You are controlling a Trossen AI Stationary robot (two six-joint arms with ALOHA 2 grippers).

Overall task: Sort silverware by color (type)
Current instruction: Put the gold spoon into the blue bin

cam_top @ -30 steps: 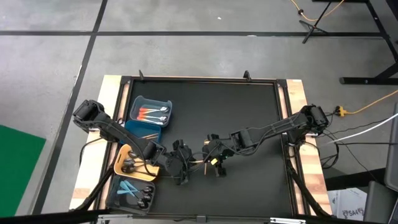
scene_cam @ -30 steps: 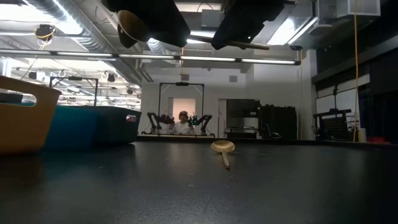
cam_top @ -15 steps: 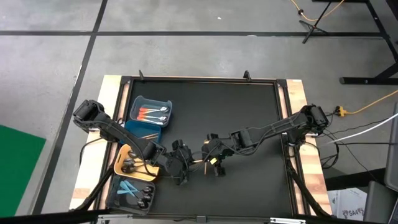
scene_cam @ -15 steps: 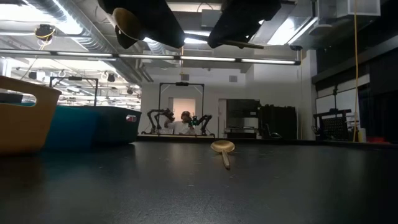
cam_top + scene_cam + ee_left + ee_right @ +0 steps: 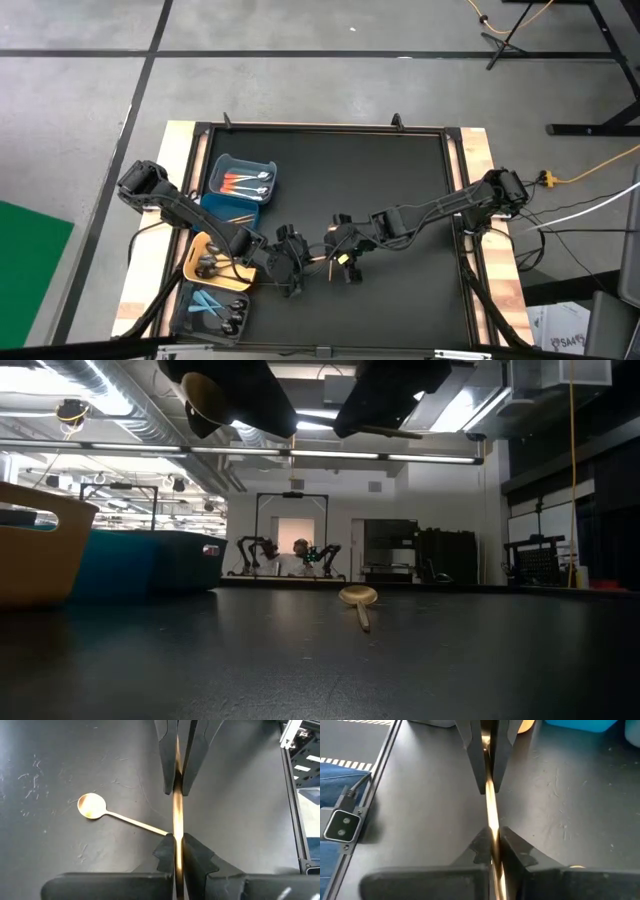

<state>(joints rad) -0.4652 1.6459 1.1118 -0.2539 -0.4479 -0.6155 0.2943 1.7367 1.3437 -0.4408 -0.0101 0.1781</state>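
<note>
Mid-handover above the surface's front-middle, I had my left tool (image 5: 176, 847) and right tool (image 5: 491, 840) both pinching one gold utensil (image 5: 177, 805); next, I judged, the right should let go.

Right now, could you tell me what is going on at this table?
Both arms meet above the middle of the black table, holding one gold utensil between them: the left claw and the right claw are each shut on its thin handle, as in a handover. A second gold spoon lies on the table. Other sorted silverware sits in bins at the left.
</note>
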